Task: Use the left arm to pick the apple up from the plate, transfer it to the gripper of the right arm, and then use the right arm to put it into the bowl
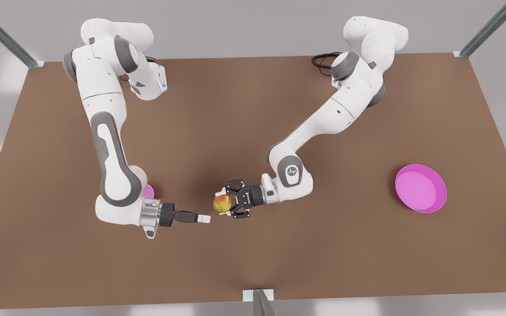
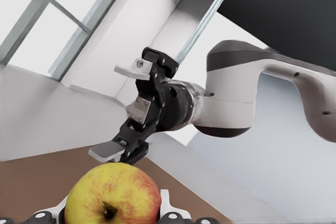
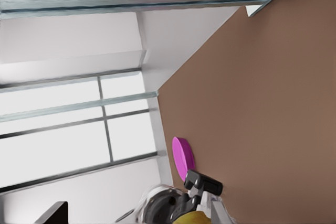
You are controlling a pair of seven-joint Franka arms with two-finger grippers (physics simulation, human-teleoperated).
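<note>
The small round yellow apple with a red blush [image 1: 222, 203] is held above the brown tabletop [image 1: 253, 263], clenched in the wide black linkage-claw left gripper [image 1: 230, 202] near the middle of the front view. The slim black right gripper [image 1: 204, 218], on the arm with the silver wrist cuff, points at the apple from the front view's left and stops just short of it. In the left wrist view its pale fingers [image 2: 131, 69] stand spread apart, one near the apple's top and one farther off, so it is released and ready to receive.

The step in hand looks like the handover. To do it well, the right gripper should ease forward until the apple sits squarely between its finger pads, crossing the claw's grip rather than meeting its links. It should close firmly before the left gripper lets go, since a round fruit can roll out of a shallow pinch. The claw should then open fully and back straight away.

The wide shallow magenta-pink plate [image 1: 421, 188] lies well apart, toward the front view's right. The small deep pink bowl [image 1: 149, 191] is mostly hidden behind the right arm's wrist, with only a sliver of its rim visible. The apple's lower half is cut off in the left wrist view. How the claw's fingers sit on the far side of the apple cannot be made out.
</note>
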